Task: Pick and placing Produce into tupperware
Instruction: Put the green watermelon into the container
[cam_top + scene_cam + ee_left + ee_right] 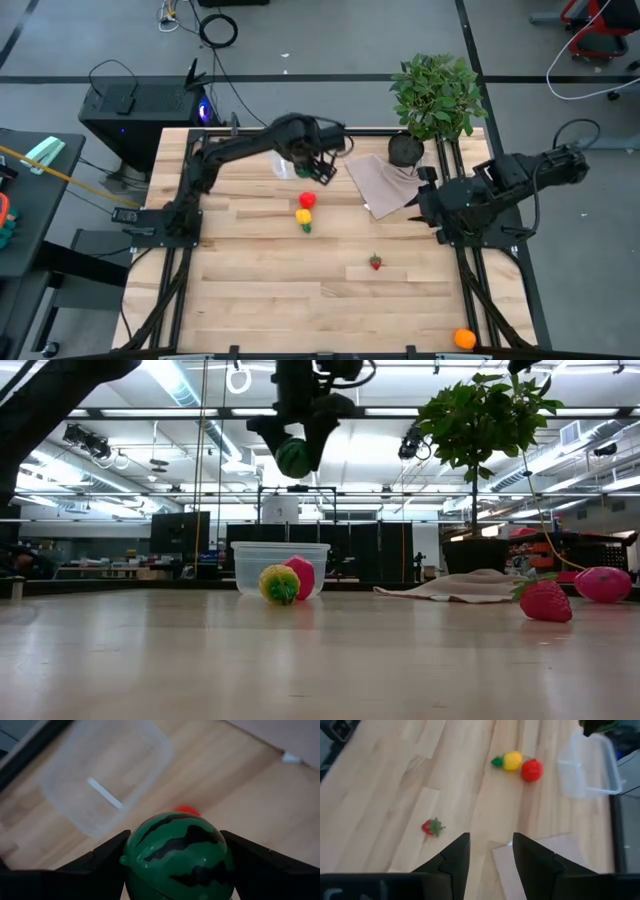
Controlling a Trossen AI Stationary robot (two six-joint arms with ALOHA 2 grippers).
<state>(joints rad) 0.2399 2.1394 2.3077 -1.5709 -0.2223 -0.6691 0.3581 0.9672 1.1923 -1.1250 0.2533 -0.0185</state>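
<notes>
The dark-green striped toy melon ball [177, 855] is carried, pinched in the left gripper [296, 452], above the table near the clear rounded plastic tub [280, 565].
A lowering over the tub's opening is judged next; the right gripper [490, 855] waits, jaws parted, empty.

Striped green ball [176, 854] aloft, clear tub [107, 770] empty, upright

Tupperware [283, 165] mouth open from above, nothing inside; left claw [321, 172] with striped ball [176, 855] hangs high beside it. Red piece [308, 199] and yellow piece [304, 216] touching, block near side of tub. Cloth [383, 183] and plant pot [405, 149] crowd far right. Strawberry [376, 263] alone mid-table [250, 290], open wood around. Orange piece [464, 339] at front right edge.
</notes>
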